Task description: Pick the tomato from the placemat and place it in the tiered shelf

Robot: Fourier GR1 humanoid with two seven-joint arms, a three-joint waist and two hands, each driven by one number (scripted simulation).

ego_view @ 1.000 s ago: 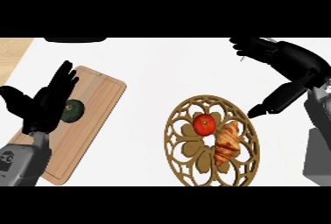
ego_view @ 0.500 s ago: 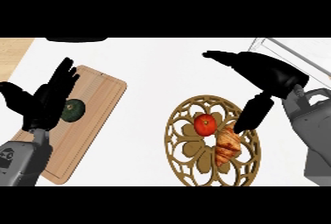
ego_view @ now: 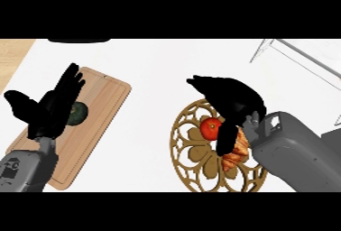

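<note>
Reaching out over the upper right part of the round openwork placemat (ego_view: pixel 200 155), the fingers of the right hand (ego_view: pixel 230 97) are extended to the upper left and close on nothing, and its thumb hangs down just right of the tomato (ego_view: pixel 210 128); whether the thumb touches the fruit cannot be told. That red tomato lies on the placemat, in its upper half, with a croissant (ego_view: pixel 237 151) just beside it to the lower right, partly hidden by the thumb and the grey right forearm (ego_view: pixel 300 153) that comes in from the lower right. At the view's left the left hand (ego_view: pixel 47 110) rests open, fingers straight and pointing up, over a wooden cutting board (ego_view: pixel 100 108); a dark green round vegetable (ego_view: pixel 78 113) lies on the board, partly covered by that hand. Thin pale rails of the tiered shelf (ego_view: pixel 293 52) show at the upper right, well apart from the tomato. No writing can be read anywhere on these things.
</note>
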